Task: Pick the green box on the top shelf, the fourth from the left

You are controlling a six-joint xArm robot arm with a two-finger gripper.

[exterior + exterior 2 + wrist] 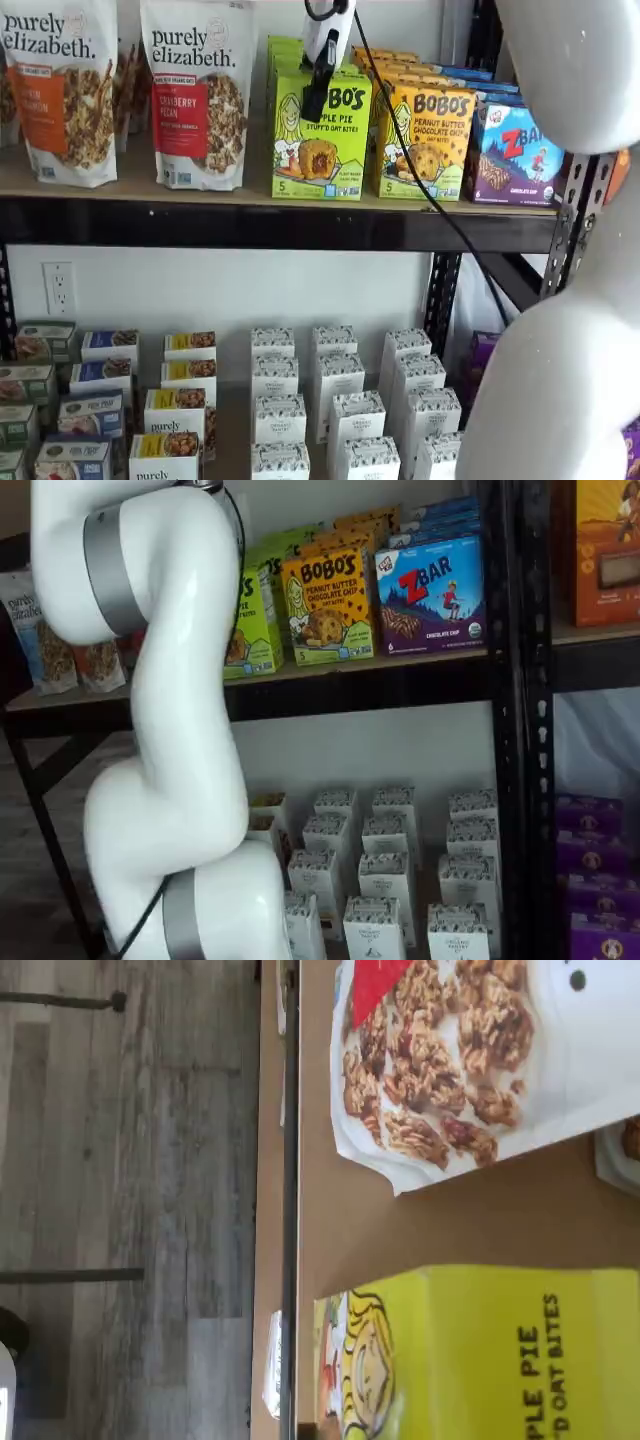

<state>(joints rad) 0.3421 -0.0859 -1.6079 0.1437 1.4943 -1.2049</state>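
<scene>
**Jaws poised over the green box's top edge**

In a shelf view the green box (320, 135) stands upright at the front of the top shelf (270, 226), upper centre of the frame, between a granola bag (198, 92) and the orange Bobo's box (429, 140). The jaws (318, 90) hang directly in front of its upper face, the carton's long axis vertical below them. Seen side-on, I cannot tell how wide they stand or whether they touch the carton.

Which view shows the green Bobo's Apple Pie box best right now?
A shelf view: the green Bobo's Apple Pie box shows its whole front, gripper partly covering it. The other has the arm hiding most; the wrist view crops it.
</scene>
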